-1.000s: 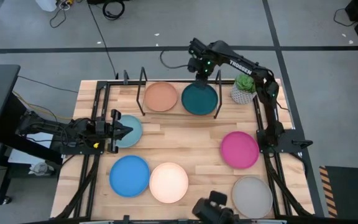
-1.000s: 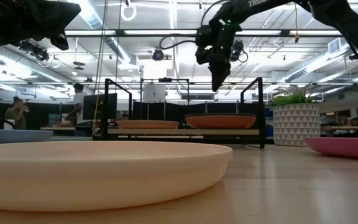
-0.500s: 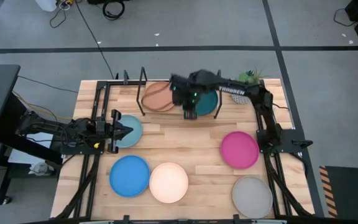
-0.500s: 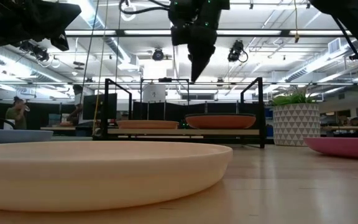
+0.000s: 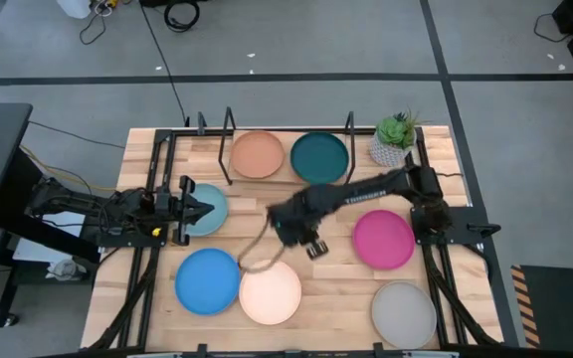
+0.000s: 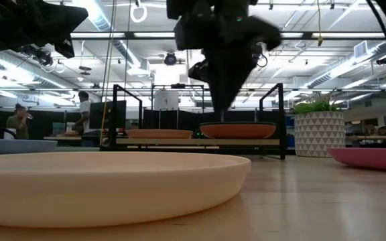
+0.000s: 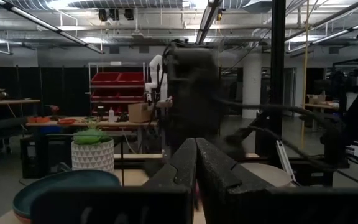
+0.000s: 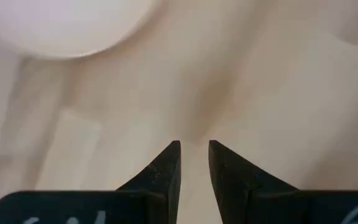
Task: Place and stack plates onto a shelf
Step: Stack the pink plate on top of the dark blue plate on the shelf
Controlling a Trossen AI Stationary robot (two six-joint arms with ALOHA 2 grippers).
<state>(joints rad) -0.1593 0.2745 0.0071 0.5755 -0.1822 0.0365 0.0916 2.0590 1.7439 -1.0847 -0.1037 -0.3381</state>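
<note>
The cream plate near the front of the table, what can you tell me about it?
The cream plate is round, shallow and one plain pale colour, with a low, smooth rim. It lies flat, right way up and empty, on the wooden table, beside the bright blue plate. Nothing grips it; the right gripper hangs above the table just behind it.

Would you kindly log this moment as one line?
right gripper: empty, over bare table near cream plate | left gripper: waits above light blue plate | shelf: two plates
</note>
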